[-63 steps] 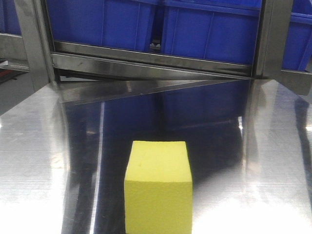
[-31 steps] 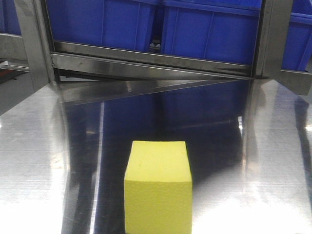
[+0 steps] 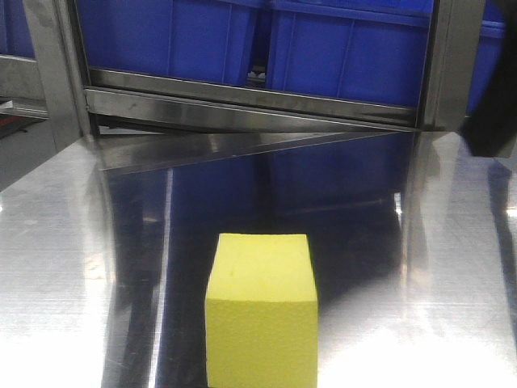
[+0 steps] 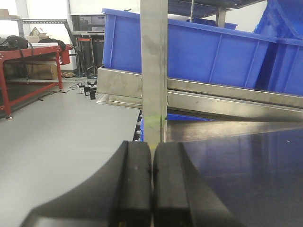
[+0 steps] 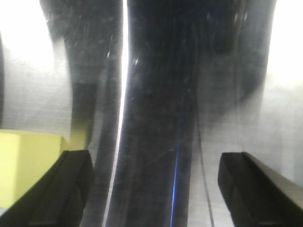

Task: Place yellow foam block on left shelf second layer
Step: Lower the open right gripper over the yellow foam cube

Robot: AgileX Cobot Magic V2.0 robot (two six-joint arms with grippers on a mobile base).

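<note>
While the yellow foam block (image 3: pixel 262 311) sits upright on the steel counter (image 3: pixel 56 242), front centre, both arms are clear of it. Right gripper (image 5: pixel 154 172) is over the counter, jaws wide apart, block at its wrist view's left edge, outside the jaws. Left gripper (image 4: pixel 152 182) jaws pressed together, facing a shelf post (image 4: pixel 153 71); blue bins (image 3: pixel 347 48) on the rack behind
</note>
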